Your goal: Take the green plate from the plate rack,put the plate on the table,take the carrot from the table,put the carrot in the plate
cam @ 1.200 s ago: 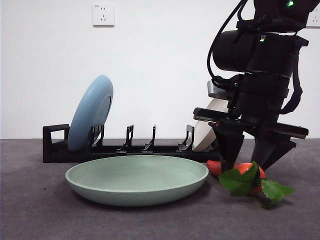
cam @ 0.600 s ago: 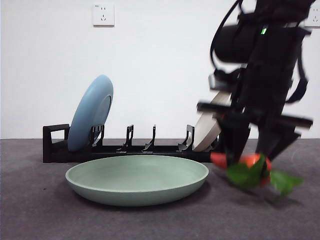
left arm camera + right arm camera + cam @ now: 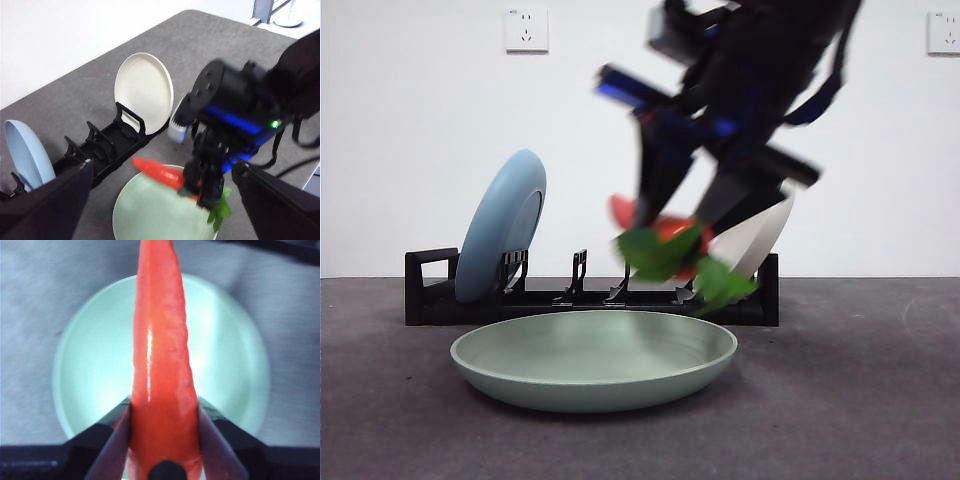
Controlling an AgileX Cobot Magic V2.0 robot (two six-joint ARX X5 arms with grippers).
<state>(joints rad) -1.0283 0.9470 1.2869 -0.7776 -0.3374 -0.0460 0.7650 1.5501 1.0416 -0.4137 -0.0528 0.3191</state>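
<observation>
Front view: the right gripper [image 3: 675, 235] (blurred) pinches the carrot [image 3: 655, 232] above the green plate [image 3: 594, 358], leaves hanging. Left wrist view: the carrot lies tilted, tip toward the plate rack [image 3: 105, 150]; the left gripper's jaws are spread wide. Right wrist view: the jaws clamp its thick end, tip pointing away over the plate.

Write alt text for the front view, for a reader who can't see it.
The right gripper, motion-blurred, holds the carrot in the air above the green plate, which lies flat on the table. Behind, the plate rack holds a light blue plate leaning at one end and a beige-white plate at the other.
</observation>
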